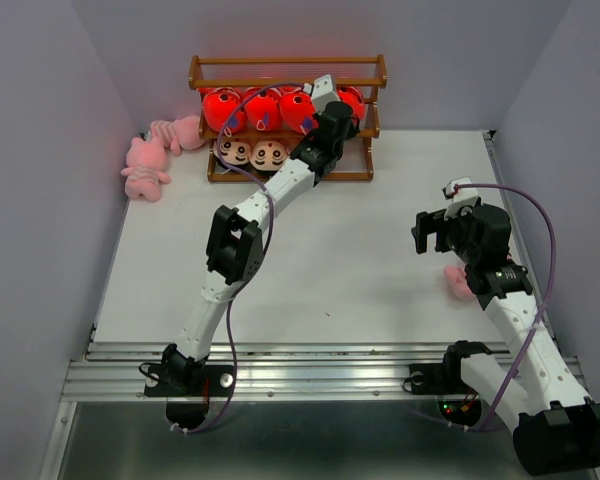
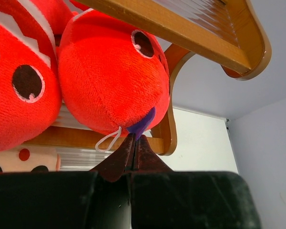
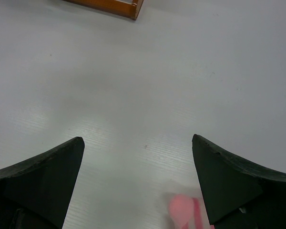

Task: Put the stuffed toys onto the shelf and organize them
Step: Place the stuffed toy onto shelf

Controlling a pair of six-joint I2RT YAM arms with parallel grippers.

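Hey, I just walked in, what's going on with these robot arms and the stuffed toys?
The left gripper is shut, right at the purple patch on the rightmost red fish on the shelf, middle tier, beside other red fish. The boy dolls sit on the tier below. The right gripper hangs open over the table, a pink toy just beneath it. Left of the shelf, two more pink toys lie on the table, not yet shelved.

Two white arms (image 1: pixel 285 185) with black joints, looping purple cables (image 1: pixel 555 250), black wedge-tipped hands (image 2: pixel 134 143).
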